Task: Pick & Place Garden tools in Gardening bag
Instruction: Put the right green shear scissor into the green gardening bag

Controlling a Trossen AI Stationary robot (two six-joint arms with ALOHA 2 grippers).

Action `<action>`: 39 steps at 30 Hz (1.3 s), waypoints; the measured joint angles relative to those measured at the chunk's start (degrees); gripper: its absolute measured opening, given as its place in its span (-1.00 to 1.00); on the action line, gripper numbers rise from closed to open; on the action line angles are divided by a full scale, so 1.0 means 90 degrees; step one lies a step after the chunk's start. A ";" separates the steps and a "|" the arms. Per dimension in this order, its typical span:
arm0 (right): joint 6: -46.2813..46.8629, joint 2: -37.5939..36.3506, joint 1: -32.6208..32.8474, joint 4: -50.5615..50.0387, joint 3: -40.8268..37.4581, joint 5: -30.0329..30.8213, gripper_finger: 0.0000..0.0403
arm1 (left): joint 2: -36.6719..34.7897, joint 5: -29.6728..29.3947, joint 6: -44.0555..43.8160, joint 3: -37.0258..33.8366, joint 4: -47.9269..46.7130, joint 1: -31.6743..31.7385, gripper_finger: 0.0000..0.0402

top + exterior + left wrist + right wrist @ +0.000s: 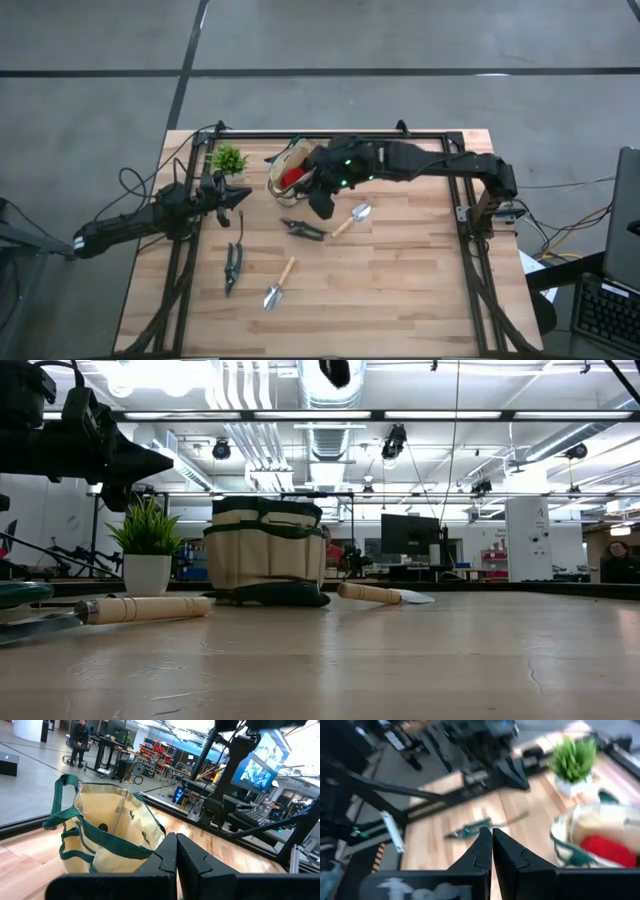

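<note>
High view, right gripper (322, 207) jaws closed, empty, beside gardening bag (285, 170).

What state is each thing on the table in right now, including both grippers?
Beige fabric gardening bag: upright, open.
Red bulb-shaped item: inside the bag.
Two wooden-handled metal trowels: lying flat, outside the bag.
Dark pruning shears: flat.
Grey shears: flat.
Left gripper: shut, empty.
Right gripper: shut, empty.

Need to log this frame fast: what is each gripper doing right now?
Left gripper: shut, holding nothing, near the table's left edge.
Right gripper: shut, holding nothing, beside the gardening bag.
</note>
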 joint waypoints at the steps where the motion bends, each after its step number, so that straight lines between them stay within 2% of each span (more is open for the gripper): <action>1: 0.0031 0.0046 0.0025 -0.0028 -0.0103 0.0011 -0.96 | 0.0000 -0.0001 0.0000 0.0000 0.0000 -0.0001 -0.97; 6: 0.0029 0.0362 0.0294 0.0039 -0.0357 0.0003 -0.80 | 0.0000 0.0000 0.0000 0.0000 0.0000 0.0000 -0.97; 11: -0.0031 0.0928 0.0485 -0.0018 -0.0396 0.0044 -0.42 | 0.0000 -0.0001 0.0001 0.0000 0.0000 0.0000 -0.97; 15: 0.0389 0.1341 0.0524 -0.0294 -0.0394 0.0053 -0.10 | 0.0000 -0.0002 0.0001 0.0000 0.0000 0.0002 -0.97; 19: 0.0532 0.1781 0.0517 -0.0490 -0.0442 0.0091 0.09 | 0.0000 0.0000 0.0001 0.0000 0.0002 0.0000 -0.97; 23: 0.0626 0.2167 0.0493 -0.0359 -0.0442 0.0269 0.13 | 0.0000 0.0000 0.0000 0.0000 0.0000 0.0002 -0.97; 29: 0.0715 0.2762 0.0403 -0.0200 -0.0382 0.0584 0.08 | 0.0000 -0.0001 0.0001 0.0000 0.0000 0.0001 -0.97; 39: 0.0990 0.2903 0.0159 0.0005 -0.0382 0.0622 0.07 | 0.0000 -0.0001 0.0000 0.0000 0.0000 0.0002 -0.97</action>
